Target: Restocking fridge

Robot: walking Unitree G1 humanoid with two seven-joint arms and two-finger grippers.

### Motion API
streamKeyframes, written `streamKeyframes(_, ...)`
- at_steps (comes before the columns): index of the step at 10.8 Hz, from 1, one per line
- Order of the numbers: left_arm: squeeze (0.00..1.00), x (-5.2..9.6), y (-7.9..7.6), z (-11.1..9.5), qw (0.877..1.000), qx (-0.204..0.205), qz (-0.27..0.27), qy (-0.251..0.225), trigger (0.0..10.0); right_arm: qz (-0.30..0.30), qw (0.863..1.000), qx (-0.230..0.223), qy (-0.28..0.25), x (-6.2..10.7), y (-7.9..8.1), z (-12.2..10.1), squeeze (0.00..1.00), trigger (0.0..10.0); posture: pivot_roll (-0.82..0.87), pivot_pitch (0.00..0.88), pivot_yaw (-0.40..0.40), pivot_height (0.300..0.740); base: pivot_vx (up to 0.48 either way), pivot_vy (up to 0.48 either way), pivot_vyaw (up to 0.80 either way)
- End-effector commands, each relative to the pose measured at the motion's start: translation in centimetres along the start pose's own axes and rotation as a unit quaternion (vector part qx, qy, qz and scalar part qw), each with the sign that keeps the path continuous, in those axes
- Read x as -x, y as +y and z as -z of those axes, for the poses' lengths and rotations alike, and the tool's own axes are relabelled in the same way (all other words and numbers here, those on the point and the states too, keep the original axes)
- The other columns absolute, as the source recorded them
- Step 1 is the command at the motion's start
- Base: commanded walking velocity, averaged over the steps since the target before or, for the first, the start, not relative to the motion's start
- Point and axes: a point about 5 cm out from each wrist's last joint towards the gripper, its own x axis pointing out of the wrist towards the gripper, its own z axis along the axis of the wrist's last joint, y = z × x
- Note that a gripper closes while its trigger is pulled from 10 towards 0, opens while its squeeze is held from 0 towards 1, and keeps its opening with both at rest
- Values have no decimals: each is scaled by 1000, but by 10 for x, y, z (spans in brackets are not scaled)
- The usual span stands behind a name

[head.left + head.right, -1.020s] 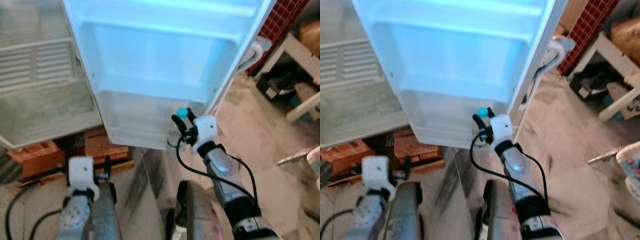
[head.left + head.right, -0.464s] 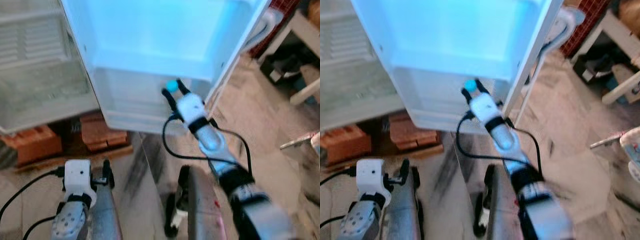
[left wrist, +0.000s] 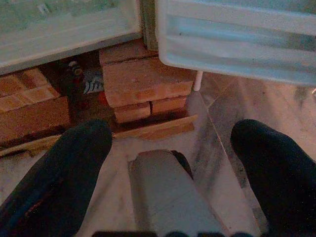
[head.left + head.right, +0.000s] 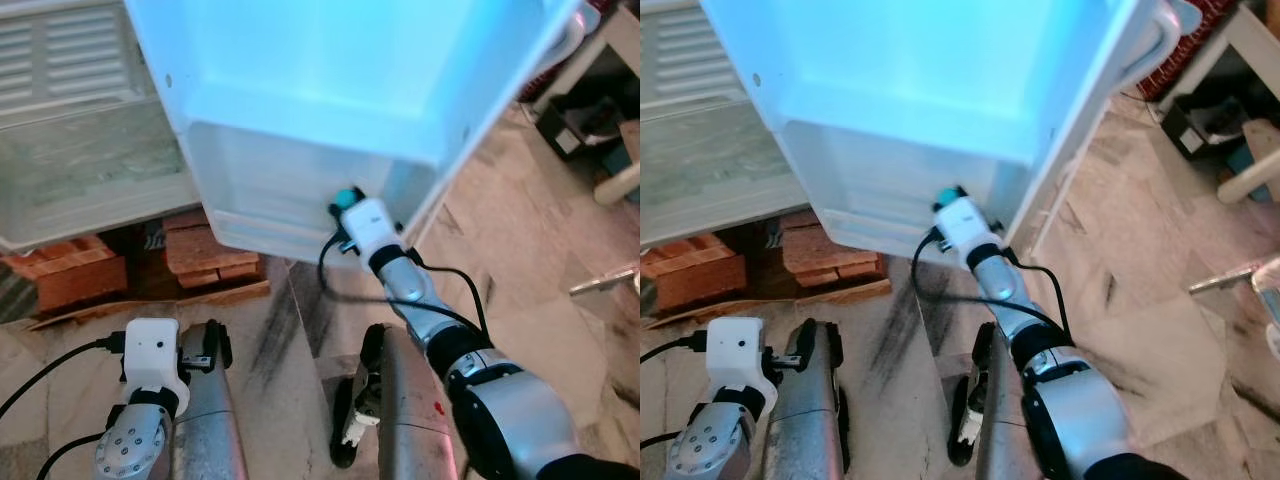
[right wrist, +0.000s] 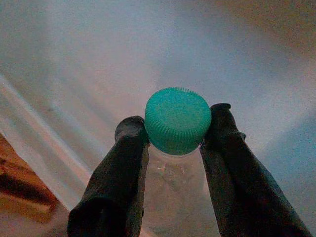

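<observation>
My right gripper is shut on a clear bottle with a teal cap; the cap sits right against the front wall of the lowest bin of the open fridge door. In the right wrist view both black fingers clamp the bottle's neck just under the cap. My left gripper hangs low over the floor beside my leg, open, with nothing between its fingers.
The fridge body with a clear drawer stands on red bricks at the left. A white table leg and clutter lie at the far right. Marble floor spreads to the right of the door.
The right arm has stretched forward and carried the bottle closer to the door's lowest bin. The camera has shifted forward and tilted down. The left arm hangs as before.
</observation>
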Motion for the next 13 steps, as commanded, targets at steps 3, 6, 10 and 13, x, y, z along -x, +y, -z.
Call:
streamKeyframes(3, 0, -7, -2, 4, 1000, -8, 7, 17, 10000, 41, 996, -29, 78, 13, -18, 30, 1000, 10000, 299, 270, -94, 551, 0, 0, 0)
streamKeyframes(6, 0, -22, -3, 4, 1000, -11, 9, 14, 10000, 61, 997, -20, 31, 1, -38, 6, 1000, 10000, 275, 213, -98, 551, 0, 0, 0)
streamKeyframes(10, 0, -40, 1, 6, 1000, -13, 0, 7, 10000, 87, 993, -63, -55, 15, -56, -1, 1000, 10000, 225, 123, -87, 551, 0, 0, 0)
streamKeyframes(13, 0, -50, 0, 8, 999, -27, 9, -16, 10000, 111, 981, -149, -55, 74, -33, 35, 1000, 10000, 184, 42, -75, 551, 0, 0, 0)
